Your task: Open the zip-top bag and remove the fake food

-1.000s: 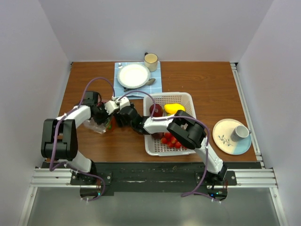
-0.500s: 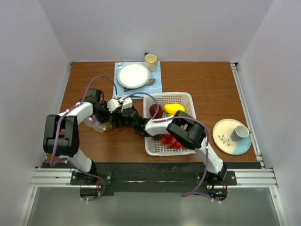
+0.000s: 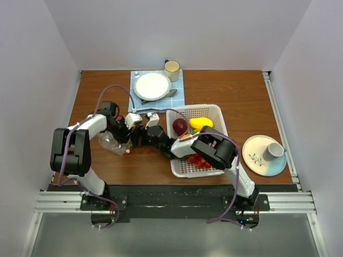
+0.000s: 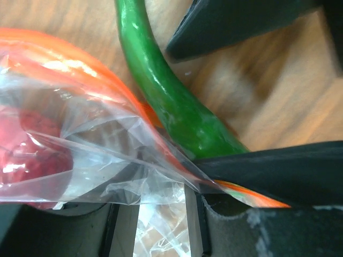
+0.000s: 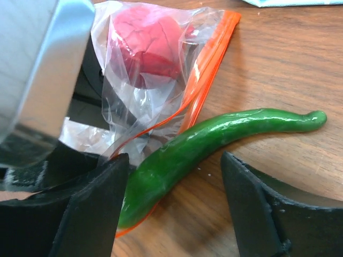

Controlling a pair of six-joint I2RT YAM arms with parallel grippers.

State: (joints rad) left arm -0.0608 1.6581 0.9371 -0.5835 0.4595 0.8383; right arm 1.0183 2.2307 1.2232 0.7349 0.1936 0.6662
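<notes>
The zip-top bag (image 5: 140, 91), clear with an orange zip strip (image 5: 210, 64), lies left of the basket (image 3: 211, 167). A red piece of fake food (image 5: 147, 45) is inside it. A green pepper (image 5: 214, 138) sticks out of its mouth onto the wood. My left gripper (image 3: 122, 133) is part open at the bag's zip edge (image 4: 244, 194). My right gripper (image 5: 174, 201) is open and low over the table, straddling the pepper's thick end without touching it. In the basket lie a maroon piece (image 3: 180, 126), a yellow piece (image 3: 199, 123) and small red pieces (image 3: 197, 159).
A white plate (image 3: 152, 85) on a blue mat, a spoon and a cup (image 3: 172, 69) stand at the back. A saucer with a mug (image 3: 266, 153) is at the right. The right arm's elbow (image 3: 213, 150) hangs over the basket.
Both grippers and the bag have shifted slightly toward the front of the table. The basket has slid a little to the right. The right jaws have narrowed slightly.
</notes>
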